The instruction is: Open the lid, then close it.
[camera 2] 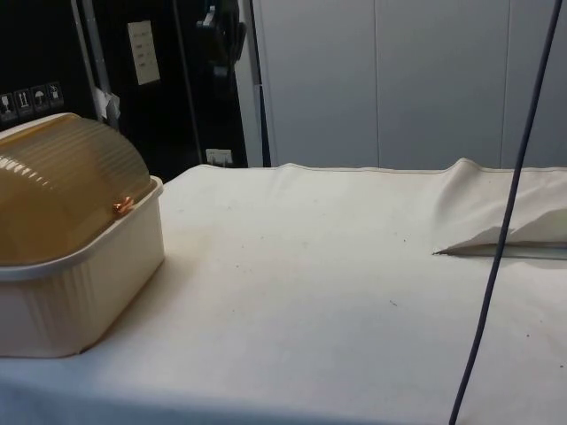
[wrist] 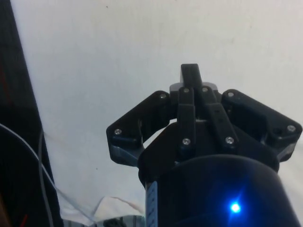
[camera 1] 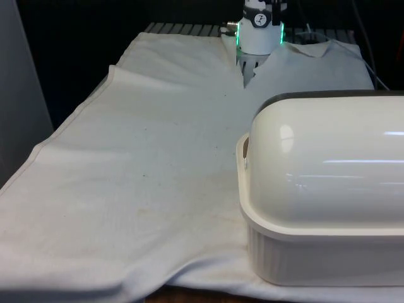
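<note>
Lid (camera 1: 328, 170) closed; fingers (wrist: 190, 78) together above cloth (wrist: 142, 47).

Arm base (camera 1: 259, 28) sits upright at surface's far end, w/ black gripper (wrist: 190, 75) pointing down above the cloth, jaws drawn together, holding nothing.

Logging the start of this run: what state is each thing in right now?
Bread box: upright on the cloth, at the front view's right.
Lid: closed, down on the box's rim.
Cloth: spread over the table, wrinkled near the far end.
Tool: shut, above bare cloth, holding nothing.
</note>
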Controlling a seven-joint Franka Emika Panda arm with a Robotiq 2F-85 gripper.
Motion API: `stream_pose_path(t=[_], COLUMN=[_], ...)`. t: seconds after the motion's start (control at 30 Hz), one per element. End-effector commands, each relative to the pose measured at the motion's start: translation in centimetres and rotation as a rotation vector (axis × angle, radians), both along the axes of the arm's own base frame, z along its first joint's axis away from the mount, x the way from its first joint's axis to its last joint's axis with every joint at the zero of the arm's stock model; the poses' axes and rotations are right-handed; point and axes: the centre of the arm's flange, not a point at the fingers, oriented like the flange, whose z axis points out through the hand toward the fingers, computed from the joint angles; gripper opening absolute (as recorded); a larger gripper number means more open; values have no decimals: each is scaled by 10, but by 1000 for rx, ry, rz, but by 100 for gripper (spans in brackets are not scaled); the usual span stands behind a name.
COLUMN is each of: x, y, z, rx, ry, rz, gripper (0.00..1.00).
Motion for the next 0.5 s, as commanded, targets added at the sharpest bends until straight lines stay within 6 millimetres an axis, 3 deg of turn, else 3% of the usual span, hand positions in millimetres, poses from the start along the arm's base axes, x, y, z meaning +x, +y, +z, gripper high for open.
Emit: stream_pose_path(t=[0.0,0.47], x=[-2,-13], y=[3,16], z=[1,-7], rx=[11,42], ry=[-22,-104], rz=[2,9], gripper=[0,0])
